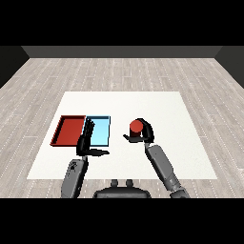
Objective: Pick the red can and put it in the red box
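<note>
One red can (135, 126) grasped by right hand (143, 135); left hand (86, 139) relaxed; two trays

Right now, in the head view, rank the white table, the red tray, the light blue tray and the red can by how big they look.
1. white table, by far the largest
2. red tray and light blue tray, about equal; the left hand hides part of the blue one
3. red can, smallest
</note>
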Controlling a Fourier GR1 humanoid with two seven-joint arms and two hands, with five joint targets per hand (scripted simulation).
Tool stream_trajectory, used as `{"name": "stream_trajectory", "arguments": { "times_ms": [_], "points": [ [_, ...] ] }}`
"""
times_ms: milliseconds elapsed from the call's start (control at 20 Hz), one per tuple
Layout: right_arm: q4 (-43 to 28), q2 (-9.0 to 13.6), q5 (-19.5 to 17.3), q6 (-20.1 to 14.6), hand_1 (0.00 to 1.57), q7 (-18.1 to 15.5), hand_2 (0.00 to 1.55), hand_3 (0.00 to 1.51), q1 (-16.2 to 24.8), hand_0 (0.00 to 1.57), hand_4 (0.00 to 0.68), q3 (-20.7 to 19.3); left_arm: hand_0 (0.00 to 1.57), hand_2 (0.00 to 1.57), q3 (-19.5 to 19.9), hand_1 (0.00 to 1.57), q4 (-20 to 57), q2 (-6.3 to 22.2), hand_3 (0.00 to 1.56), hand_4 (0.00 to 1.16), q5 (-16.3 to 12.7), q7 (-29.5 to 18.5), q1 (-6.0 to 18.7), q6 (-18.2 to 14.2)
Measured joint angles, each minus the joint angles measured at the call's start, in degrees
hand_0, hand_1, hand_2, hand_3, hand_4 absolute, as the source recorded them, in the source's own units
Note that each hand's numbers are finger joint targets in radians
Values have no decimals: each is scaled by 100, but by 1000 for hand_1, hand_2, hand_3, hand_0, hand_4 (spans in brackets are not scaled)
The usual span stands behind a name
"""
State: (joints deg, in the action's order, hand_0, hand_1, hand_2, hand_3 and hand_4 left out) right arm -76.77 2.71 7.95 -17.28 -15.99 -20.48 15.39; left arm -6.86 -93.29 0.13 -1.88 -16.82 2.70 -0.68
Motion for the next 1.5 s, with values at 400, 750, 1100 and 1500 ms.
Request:
{"name": "stream_trajectory", "arguments": {
  "times_ms": [400,750,1100,1500],
  "points": [
    [-100,-230,125,-777,1460,30,1438,1391,-94,1460,651,707,0,0,-847,0,543,-11,0,0,-183,170,457,-643],
    [18,-262,282,-773,1455,-45,1451,1389,-190,1455,630,726,0,0,-1050,0,960,-12,0,0,-412,267,707,-744],
    [206,-268,463,-1094,1443,-167,1434,1387,-417,1443,633,1045,0,0,-1357,0,1769,-2,0,0,-848,30,1210,-1036],
    [118,-270,541,-1299,1437,-120,1438,1378,-445,1437,628,1287,0,0,-1690,0,2208,-11,0,0,-1108,-288,1200,-1191]
  ]
}}
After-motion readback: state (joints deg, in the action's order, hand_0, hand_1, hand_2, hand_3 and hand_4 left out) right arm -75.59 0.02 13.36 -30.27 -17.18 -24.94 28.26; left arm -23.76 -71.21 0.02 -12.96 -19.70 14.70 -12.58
